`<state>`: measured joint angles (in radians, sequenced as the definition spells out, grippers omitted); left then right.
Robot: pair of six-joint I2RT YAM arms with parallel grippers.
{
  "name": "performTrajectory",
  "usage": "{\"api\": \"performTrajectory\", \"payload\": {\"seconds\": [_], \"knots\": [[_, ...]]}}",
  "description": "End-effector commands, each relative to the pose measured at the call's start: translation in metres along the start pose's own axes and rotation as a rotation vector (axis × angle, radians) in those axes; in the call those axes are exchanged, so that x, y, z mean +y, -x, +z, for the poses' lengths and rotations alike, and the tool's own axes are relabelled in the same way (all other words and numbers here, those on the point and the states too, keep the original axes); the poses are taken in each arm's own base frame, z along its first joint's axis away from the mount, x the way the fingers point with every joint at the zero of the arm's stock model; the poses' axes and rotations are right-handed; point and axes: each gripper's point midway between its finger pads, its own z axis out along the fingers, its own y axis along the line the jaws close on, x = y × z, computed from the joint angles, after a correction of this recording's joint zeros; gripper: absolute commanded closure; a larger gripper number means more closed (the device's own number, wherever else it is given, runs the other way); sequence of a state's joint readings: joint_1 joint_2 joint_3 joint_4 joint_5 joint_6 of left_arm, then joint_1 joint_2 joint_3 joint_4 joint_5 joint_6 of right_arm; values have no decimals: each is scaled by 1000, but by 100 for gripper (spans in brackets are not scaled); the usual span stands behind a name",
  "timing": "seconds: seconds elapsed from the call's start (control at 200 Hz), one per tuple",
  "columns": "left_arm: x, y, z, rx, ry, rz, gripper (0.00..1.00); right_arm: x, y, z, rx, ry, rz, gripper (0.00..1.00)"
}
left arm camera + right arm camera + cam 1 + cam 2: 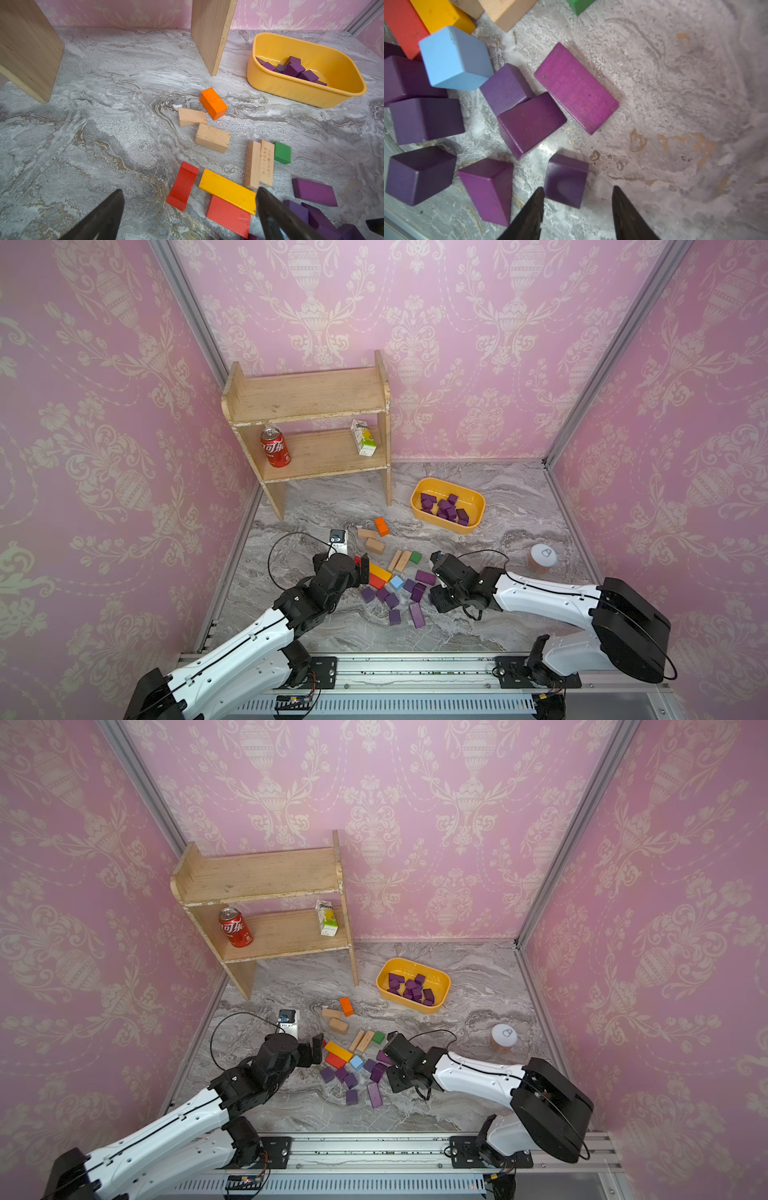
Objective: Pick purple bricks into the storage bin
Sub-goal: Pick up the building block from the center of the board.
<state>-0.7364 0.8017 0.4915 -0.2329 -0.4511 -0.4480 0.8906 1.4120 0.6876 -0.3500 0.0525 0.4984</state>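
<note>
Several purple bricks [399, 597] lie loose on the marble table between my two arms in both top views; among them are a flat one [576, 88] and a long bar [417, 615]. More purple bricks are piled in the yellow storage bin [442, 525] [409, 1004] [291, 91] at the back right. My right gripper [578, 187] [433, 598] is low over the table. Its jaws are apart, and a purple cube [566, 180] sits just ahead of the tips, beside one finger. My left gripper [191, 189] [360, 568] hangs wide open and empty over the red and yellow blocks.
An orange block [381, 526], tan blocks [374, 545], a yellow bar [380, 572], a red block [228, 216], a blue cube [396, 583] and a green block [415, 558] lie among the purple ones. A wooden shelf [307, 423] holds a cola can [275, 446] and a carton [363, 438]. A white-lidded jar [543, 558] stands at the right.
</note>
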Motion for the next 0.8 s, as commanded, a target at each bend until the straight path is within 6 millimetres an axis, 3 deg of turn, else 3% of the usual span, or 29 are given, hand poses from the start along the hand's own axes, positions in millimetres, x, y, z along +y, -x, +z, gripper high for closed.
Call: {"api": "performTrajectory", "payload": {"seconds": [0.0, 0.375, 0.475, 0.655, 0.796], "knots": [[4, -5, -2, 5, 8, -18, 1, -1, 5, 1, 0, -35, -7, 47], [8, -8, -4, 5, 16, -23, 1, -3, 1, 13, 40, -80, -15, 54], [7, -8, -4, 3, 12, -27, 1, -4, 0, 12, 33, -84, -10, 54], [7, -9, -2, 5, 13, -25, 1, -2, 3, 10, 19, -77, -16, 65], [6, -9, -4, 6, 4, -30, 1, 4, 15, -4, -62, -31, 0, 65]]}}
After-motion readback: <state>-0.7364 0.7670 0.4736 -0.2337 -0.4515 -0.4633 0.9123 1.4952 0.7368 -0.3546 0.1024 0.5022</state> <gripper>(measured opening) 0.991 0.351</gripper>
